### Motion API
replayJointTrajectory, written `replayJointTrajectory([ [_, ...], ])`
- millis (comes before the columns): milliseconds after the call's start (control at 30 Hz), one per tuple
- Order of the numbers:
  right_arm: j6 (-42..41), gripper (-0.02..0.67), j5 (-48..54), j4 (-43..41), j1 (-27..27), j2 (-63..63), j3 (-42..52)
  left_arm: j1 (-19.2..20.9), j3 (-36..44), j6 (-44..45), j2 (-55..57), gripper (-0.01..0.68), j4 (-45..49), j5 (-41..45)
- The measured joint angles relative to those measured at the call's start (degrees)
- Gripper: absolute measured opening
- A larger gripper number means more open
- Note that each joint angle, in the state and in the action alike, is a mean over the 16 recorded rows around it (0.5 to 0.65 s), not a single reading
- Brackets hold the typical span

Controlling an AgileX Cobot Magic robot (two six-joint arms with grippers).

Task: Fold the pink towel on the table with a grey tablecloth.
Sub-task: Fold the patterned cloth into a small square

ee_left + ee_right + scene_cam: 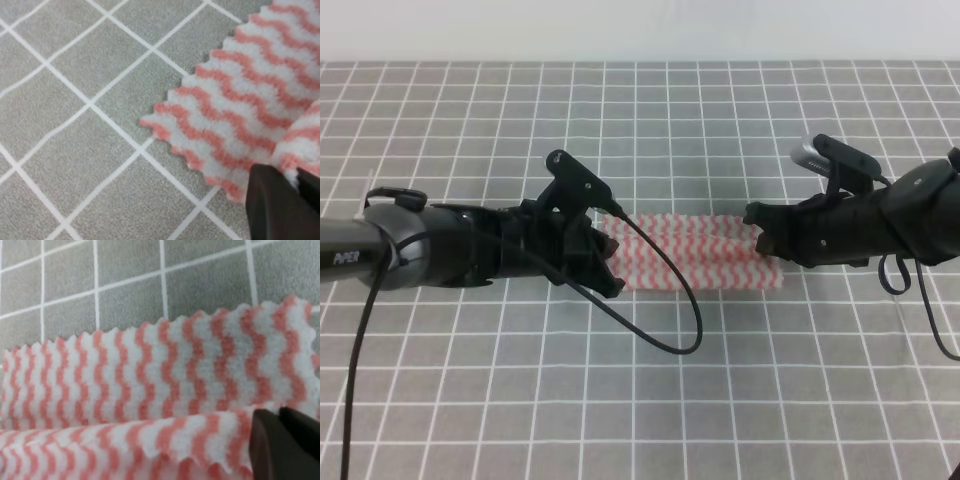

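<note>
The pink towel (pixel 695 255) lies as a long strip on the table with a grey tablecloth (pixel 650 130), with one layer turned over another. My left gripper (pixel 607 258) is at the strip's left end and my right gripper (pixel 757 228) at its right end. In the left wrist view, the left gripper (pixel 296 176) is shut on a raised fold of the towel (pixel 235 115) beside a flat serrated corner. In the right wrist view, the right gripper (pixel 278 416) is shut on the upper layer's edge of the towel (pixel 150 375). Both arms hide the towel's ends in the high view.
A black cable (pixel 670 300) loops from the left arm over the towel's left part and onto the cloth in front. The grid-lined tablecloth (pixel 75 100) stretches on all sides, and a white wall edge (pixel 640 30) runs along the back.
</note>
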Motion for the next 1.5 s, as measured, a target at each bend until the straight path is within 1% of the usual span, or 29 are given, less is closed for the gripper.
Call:
replayJointTrajectory([
  [633,0.0,-0.015,-0.2,0.1,0.0,0.4,-0.1,0.0,-2.5,0.5,2.3,-0.002,-0.1,-1.0],
  [1500,-1.1,-0.015,0.4,0.4,0.0,0.8,-0.4,0.0,-2.8,-0.6,1.7,-0.002,0.1,-0.9],
])
